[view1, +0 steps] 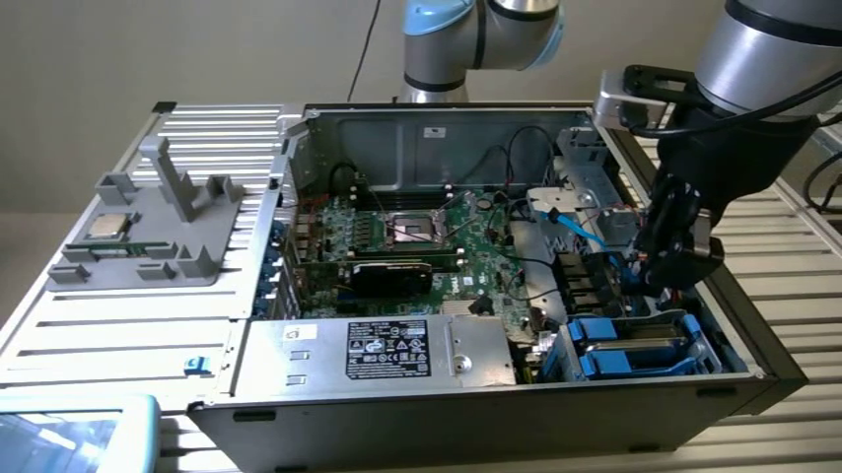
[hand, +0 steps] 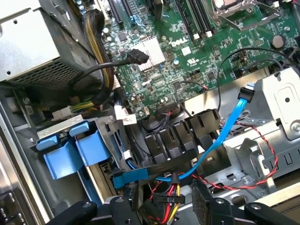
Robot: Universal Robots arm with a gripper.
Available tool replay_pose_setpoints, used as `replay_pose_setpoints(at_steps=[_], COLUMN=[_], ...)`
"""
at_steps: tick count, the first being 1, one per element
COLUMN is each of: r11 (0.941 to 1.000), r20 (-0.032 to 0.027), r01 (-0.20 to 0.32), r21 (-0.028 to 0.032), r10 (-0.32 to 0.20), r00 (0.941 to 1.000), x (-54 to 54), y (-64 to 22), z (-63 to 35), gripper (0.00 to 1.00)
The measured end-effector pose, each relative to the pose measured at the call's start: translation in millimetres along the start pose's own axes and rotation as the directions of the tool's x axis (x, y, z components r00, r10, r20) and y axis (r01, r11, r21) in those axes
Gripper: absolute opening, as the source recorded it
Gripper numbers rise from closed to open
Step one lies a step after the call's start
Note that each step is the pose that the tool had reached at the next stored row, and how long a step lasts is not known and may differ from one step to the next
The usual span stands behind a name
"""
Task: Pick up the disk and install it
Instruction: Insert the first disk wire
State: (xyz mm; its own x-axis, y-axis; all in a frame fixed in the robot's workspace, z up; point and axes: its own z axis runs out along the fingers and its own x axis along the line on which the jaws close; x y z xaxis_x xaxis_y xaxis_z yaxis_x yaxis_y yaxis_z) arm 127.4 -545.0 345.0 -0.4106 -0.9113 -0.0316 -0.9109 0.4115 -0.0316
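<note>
Gripper [view1: 668,276] spread, empty, hovering over cables beside drive bay [view1: 717,335]. Disk [view1: 629,347] sat in bay in its blue frame [hand: 70,152], just beside gripper. Risk: fingers [hand: 202,200] could snag blue cable [hand: 220,136] or red-black wires [hand: 265,161] close underneath, pulling connectors loose.

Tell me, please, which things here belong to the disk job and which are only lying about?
For the job:
hand, open, down inside the computer case
disk in its blue frame, in the case corner near the hand

Only lying about:
small chip on the grey stand
silver box with black label
blue cable
</note>
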Motion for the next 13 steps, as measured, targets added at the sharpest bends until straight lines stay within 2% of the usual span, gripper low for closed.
replay_pose_setpoints(at_steps=[2,4,5,6,9,10,13], r11=[1.0000,1.0000,1.0000,1.0000,1.0000,1.0000,0.9999], r20=[0.0004,0.0004,0.0004,0.0004,-0.0004,-0.0024,-0.0211], r01=[-0.004,-0.006,-0.007,-0.007,-0.007,-0.007,-0.006], r21=[0.0011,0.0013,0.0014,0.0014,0.0018,0.0026,0.0117], r10=[0.004,0.006,0.007,0.007,0.007,0.007,0.006], r00=[1.0000,1.0000,1.0000,1.0000,1.0000,1.0000,0.9998], x=[0.0,-0.1,-0.1,-0.1,-4.0,-5.9,-10.4], y=[0.1,0.1,0.1,0.1,1.9,2.8,5.1], z=[0.0,0.0,0.0,0.0,0.1,-0.1,-3.0], gripper=[0.56,0.42,0.42,0.36,0.35,0.35,0.35])
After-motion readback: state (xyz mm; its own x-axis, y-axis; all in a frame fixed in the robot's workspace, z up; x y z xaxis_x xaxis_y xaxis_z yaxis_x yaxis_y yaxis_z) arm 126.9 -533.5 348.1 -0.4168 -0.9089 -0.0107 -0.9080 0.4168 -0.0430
